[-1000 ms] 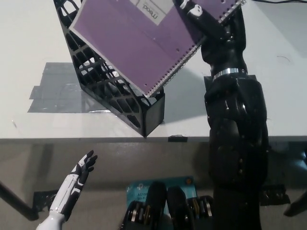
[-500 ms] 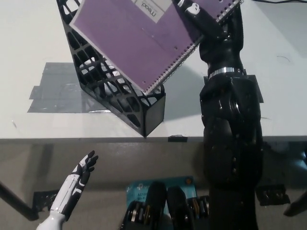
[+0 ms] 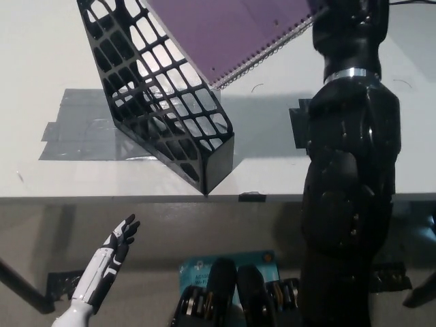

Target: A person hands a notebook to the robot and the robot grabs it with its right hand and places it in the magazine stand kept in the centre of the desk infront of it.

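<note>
Left hand (image 3: 112, 255): slim white shell plates along the back, with black fingers and black gaps showing between the plates.
Left forearm (image 3: 75, 310): smooth white casing, rounded, meeting the hand with no visible cable.
Right arm (image 3: 351, 191): glossy black all over, built of bulky rounded housings stacked one on another; soft highlights run along the curved shells.
Right wrist ring (image 3: 349, 73): a narrow bright metal band circling the arm where the thinner upper section meets the wide lower housing.
Right arm upper section (image 3: 351, 30): narrower black casing, ribbed and faceted, reaching the picture's top edge; the right hand's fingers are out of view.
</note>
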Robot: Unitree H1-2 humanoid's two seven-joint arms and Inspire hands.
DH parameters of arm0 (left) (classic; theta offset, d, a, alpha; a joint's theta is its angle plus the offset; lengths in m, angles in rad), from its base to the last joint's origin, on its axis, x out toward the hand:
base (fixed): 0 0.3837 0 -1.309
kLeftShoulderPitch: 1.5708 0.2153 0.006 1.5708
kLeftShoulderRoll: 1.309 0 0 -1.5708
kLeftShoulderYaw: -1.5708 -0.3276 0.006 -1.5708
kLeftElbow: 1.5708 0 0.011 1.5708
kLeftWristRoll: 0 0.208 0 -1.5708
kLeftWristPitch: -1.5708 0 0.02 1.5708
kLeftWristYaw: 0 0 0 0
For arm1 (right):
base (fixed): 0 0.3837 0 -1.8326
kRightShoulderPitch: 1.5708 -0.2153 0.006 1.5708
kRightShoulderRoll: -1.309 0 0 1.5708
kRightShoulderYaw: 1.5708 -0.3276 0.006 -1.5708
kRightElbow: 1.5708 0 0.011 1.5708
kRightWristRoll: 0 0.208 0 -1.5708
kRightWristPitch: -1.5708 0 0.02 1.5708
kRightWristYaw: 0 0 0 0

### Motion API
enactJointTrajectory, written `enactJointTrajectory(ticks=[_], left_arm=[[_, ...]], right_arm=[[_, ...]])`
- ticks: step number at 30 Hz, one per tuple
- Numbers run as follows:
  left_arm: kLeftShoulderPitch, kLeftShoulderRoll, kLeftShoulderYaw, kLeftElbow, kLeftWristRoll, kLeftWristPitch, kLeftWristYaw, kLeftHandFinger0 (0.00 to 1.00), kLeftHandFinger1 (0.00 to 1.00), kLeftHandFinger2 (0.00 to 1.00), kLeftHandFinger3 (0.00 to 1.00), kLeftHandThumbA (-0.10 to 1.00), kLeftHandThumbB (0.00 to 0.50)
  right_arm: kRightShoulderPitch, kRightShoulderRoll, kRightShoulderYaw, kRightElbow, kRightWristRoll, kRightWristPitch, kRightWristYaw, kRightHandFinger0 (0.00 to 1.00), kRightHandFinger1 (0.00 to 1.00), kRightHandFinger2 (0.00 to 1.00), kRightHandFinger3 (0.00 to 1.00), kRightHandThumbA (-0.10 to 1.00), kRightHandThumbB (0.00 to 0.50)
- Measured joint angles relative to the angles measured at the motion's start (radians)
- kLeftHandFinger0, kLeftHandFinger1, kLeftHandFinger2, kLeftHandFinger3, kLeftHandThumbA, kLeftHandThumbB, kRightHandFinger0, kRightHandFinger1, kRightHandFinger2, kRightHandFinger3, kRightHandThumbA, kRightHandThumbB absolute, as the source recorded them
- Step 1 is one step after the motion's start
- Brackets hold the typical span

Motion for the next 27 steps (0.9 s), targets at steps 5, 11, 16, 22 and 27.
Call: enactJointTrajectory(ticks=[5,11,16,22,27], left_arm=[[-0.001,0.000,0.000,0.000,0.001,0.000,0.000,1.00,1.00,1.00,1.00,1.00,0.500],[-0.004,0.000,0.000,0.000,0.002,0.000,0.000,1.00,1.00,1.00,1.00,1.00,0.500],[-0.008,0.000,0.000,0.000,0.004,0.000,0.000,1.00,1.00,1.00,1.00,1.00,0.500],[-0.015,0.000,0.000,0.000,0.005,0.000,0.000,1.00,1.00,1.00,1.00,1.00,0.500],[-0.016,0.000,0.000,0.000,0.005,0.000,0.000,1.00,1.00,1.00,1.00,1.00,0.500]], right_arm=[[0.000,0.000,-0.003,0.001,0.000,-0.002,-0.011,0.00,0.00,0.00,0.00,0.78,0.000],[0.000,0.007,-0.005,0.035,-0.008,-0.031,-0.032,0.00,0.00,0.00,0.00,0.78,0.000],[0.002,0.013,0.006,0.092,-0.028,-0.064,-0.042,0.00,0.00,0.00,0.00,0.78,0.000],[0.003,0.015,0.040,0.157,-0.052,-0.123,-0.049,0.00,0.00,0.00,0.00,0.82,0.000],[0.003,0.015,0.077,0.211,-0.053,-0.167,-0.053,0.00,0.00,0.00,0.00,0.82,0.000]])
